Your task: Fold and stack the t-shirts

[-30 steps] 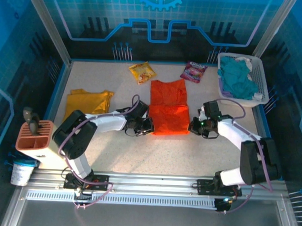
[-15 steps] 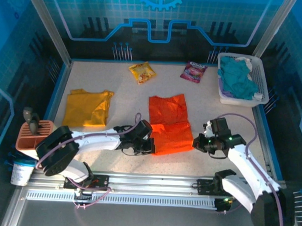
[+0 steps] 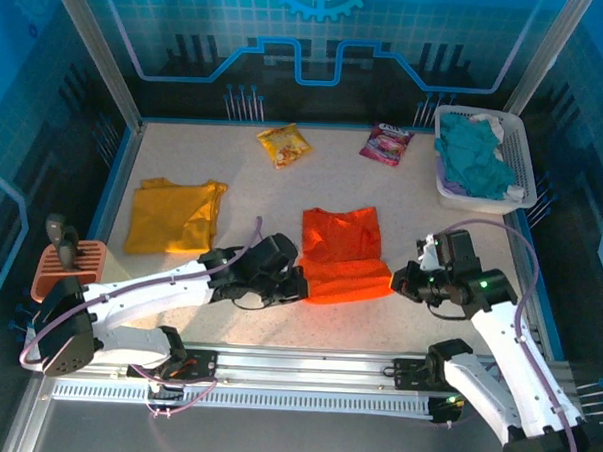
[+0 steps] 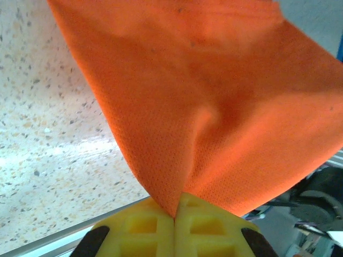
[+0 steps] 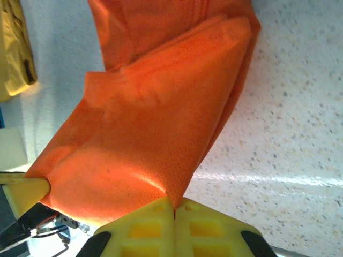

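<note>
The orange t-shirt (image 3: 342,253) lies folded near the table's front centre, its near edge lifted between my two grippers. My left gripper (image 3: 295,285) is shut on its near-left corner, and the cloth (image 4: 214,107) is pinched between the yellow pads (image 4: 144,230). My right gripper (image 3: 397,281) is shut on the near-right corner, with orange cloth (image 5: 150,139) running up from its pads (image 5: 209,227). The mustard yellow t-shirt (image 3: 174,215) lies folded at the left of the table, apart from both grippers; its edge (image 5: 16,48) shows in the right wrist view.
A white basket (image 3: 516,165) with teal cloth (image 3: 475,159) stands at the back right. A yellow snack packet (image 3: 283,143) and a purple one (image 3: 387,143) lie at the back. A terracotta holder (image 3: 68,266) sits at the left edge.
Both grippers have drawn the orange t-shirt toward the near edge, each still shut on a corner. The shirt has slid nearer and both arms have pulled back.
</note>
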Controlling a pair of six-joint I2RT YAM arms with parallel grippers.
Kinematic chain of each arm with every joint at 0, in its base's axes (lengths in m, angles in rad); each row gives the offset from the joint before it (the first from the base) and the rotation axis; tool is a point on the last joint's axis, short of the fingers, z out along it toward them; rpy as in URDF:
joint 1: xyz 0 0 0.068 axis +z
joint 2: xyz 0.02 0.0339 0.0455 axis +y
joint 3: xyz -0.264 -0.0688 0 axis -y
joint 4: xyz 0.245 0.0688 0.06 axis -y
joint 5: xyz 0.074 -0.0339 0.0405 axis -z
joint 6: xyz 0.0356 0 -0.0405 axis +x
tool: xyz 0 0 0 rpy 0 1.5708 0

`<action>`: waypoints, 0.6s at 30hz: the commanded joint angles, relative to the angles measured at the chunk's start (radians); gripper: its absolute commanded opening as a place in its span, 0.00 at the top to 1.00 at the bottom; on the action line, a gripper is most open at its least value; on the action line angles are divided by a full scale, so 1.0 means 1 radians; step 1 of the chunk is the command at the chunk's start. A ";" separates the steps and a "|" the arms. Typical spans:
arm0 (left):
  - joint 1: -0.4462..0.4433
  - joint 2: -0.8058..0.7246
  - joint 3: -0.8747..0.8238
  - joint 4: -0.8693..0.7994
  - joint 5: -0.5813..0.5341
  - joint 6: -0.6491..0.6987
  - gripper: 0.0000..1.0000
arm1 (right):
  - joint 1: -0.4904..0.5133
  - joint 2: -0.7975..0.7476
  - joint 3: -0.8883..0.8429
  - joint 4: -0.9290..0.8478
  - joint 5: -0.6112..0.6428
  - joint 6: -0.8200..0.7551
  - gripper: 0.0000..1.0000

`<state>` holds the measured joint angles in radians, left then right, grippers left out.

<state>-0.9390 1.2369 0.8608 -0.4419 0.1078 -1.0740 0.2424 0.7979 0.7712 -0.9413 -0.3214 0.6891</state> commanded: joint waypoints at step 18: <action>0.323 0.180 0.219 0.008 0.190 0.125 1.00 | -0.103 0.371 0.245 0.181 -0.087 -0.023 1.00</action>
<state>-0.6430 1.3930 1.0340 -0.4534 0.2447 -0.9859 0.1696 1.1442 0.9710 -0.7929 -0.3710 0.6865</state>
